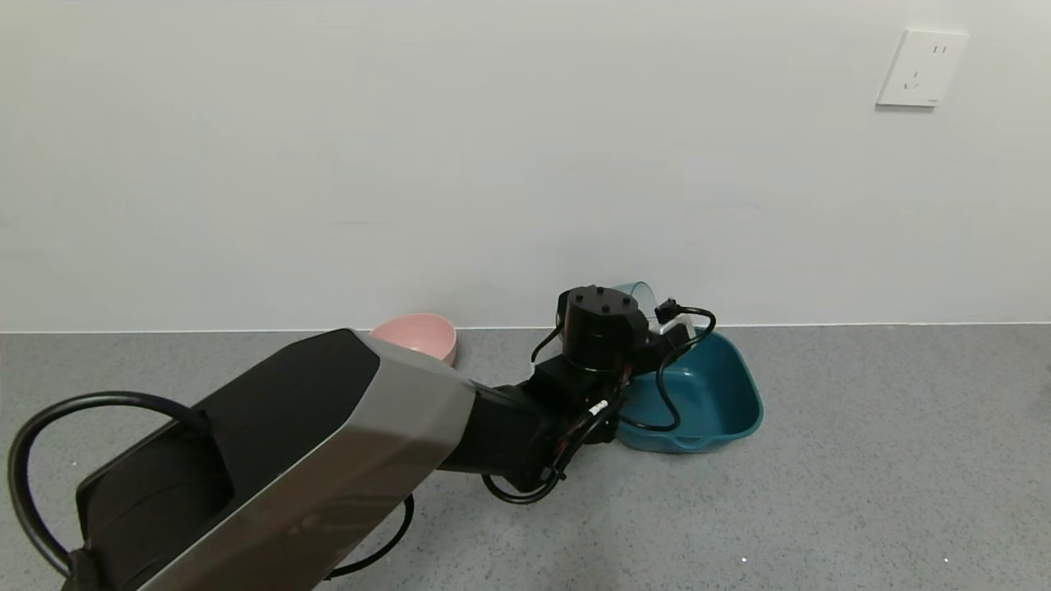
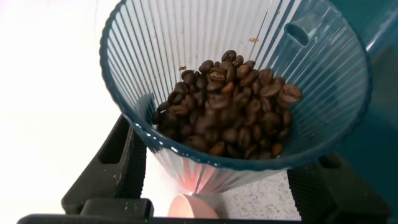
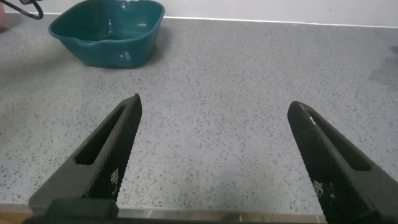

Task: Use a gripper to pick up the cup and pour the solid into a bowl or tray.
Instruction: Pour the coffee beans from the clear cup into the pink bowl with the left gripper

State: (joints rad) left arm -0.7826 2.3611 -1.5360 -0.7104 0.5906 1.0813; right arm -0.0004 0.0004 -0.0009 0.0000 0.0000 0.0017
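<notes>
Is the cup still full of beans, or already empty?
Still holding beans: the wrist view shows the cup, gripped by the left gripper, with a pile of beans inside.

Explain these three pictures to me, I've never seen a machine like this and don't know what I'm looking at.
This is a two-armed robot. The wide picture comes from a camera on its head; the other two come from cameras on its wrists.

In the head view, the silver-grey and black left arm reaches toward the wall. Its left gripper is shut on a translucent blue-grey ribbed plastic cup, tilted and holding dark brown bean-like pellets, right beside a dark teal rounded-square plastic tray.

A round pink bowl sits on the grey speckled counter nearby.

The right gripper hangs open over the counter, holding nothing.
</notes>
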